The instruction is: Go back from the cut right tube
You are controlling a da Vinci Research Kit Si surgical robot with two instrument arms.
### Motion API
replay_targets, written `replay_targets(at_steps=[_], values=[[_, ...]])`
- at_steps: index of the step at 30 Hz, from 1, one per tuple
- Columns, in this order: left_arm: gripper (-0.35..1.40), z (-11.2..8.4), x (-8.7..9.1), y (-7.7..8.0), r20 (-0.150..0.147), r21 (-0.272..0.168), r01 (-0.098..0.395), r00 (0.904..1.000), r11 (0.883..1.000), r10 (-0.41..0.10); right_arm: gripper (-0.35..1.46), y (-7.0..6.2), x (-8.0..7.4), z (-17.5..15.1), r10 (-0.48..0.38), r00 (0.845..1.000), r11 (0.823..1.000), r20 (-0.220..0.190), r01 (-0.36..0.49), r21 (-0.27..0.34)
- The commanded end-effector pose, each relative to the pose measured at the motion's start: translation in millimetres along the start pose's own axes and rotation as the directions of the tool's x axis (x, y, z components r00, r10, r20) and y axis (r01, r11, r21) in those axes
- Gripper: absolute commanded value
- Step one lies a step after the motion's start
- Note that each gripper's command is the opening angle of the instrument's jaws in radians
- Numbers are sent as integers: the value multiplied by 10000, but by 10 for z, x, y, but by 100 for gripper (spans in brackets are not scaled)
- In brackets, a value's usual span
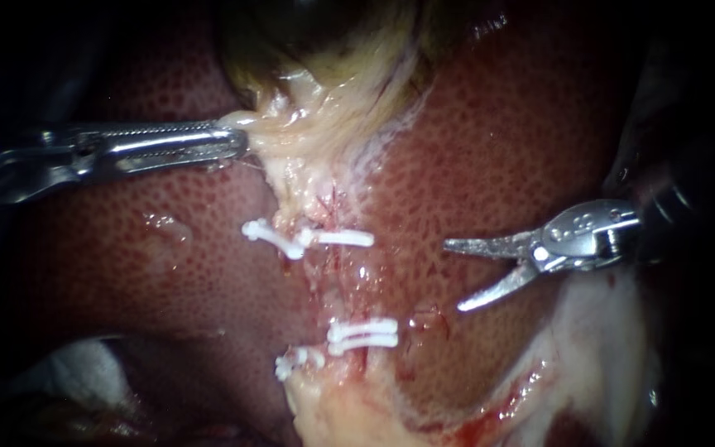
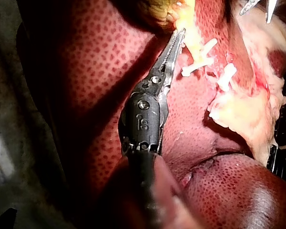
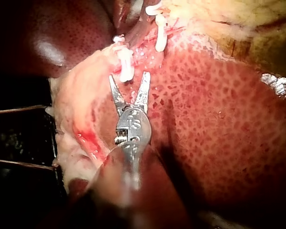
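Here, the left instrument (image 1: 237, 141) clamped pale tissue (image 1: 308, 132); the right instrument (image 1: 453, 276) hung with jaws wide open over the liver (image 1: 498, 149), apart from the clips (image 1: 308, 238).

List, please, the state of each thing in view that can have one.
Left instrument, jaws shut on pale tissue under the gallbladder.
Right instrument, jaws open, holding nothing.
Upper clips, closed.
Lower clips, closed.
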Motion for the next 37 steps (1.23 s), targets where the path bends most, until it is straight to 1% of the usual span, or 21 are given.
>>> replay_targets(at_steps=[1,4,6,9,13,16,20,23,26,37], values=[[-35,1,-1,1,-4,43,-7,10000,10000,7,143,0,1,-1,40,10000,10000,-5,-41,-85],[-35,9,-7,5,-46,-4,-34,10000,10000,34,143,0,2,-3,12,10000,9999,-6,-12,-119],[-35,16,-13,8,0,-37,-74,10000,10000,74,143,0,0,-2,17,10000,10000,-19,-17,-89],[-35,32,-26,12,179,-79,-168,9997,9998,169,143,0,-1,-1,10,10000,9999,-44,-11,-105],[-35,59,-45,17,442,-289,-286,9986,9992,298,143,0,-1,-1,13,10000,9999,-98,-14,-131],[-35,79,-56,19,570,-412,-355,9977,9985,378,143,0,-1,-1,12,10000,9999,-98,-13,-131],[-35,100,-68,19,780,-494,-495,9955,9976,533,145,0,-1,0,12,10000,9999,-98,-13,-133],[-35,107,-75,18,892,-534,-480,9946,9974,526,145,0,-1,0,14,9999,9999,-124,-16,-148],[-35,111,-78,17,921,-521,-438,9946,9977,485,145,1,-1,0,15,9999,9999,-151,-17,-161],[-35,112,-79,17,921,-559,-443,9945,9975,494,145,1,-1,0,17,9999,9999,-149,-19,-165]])
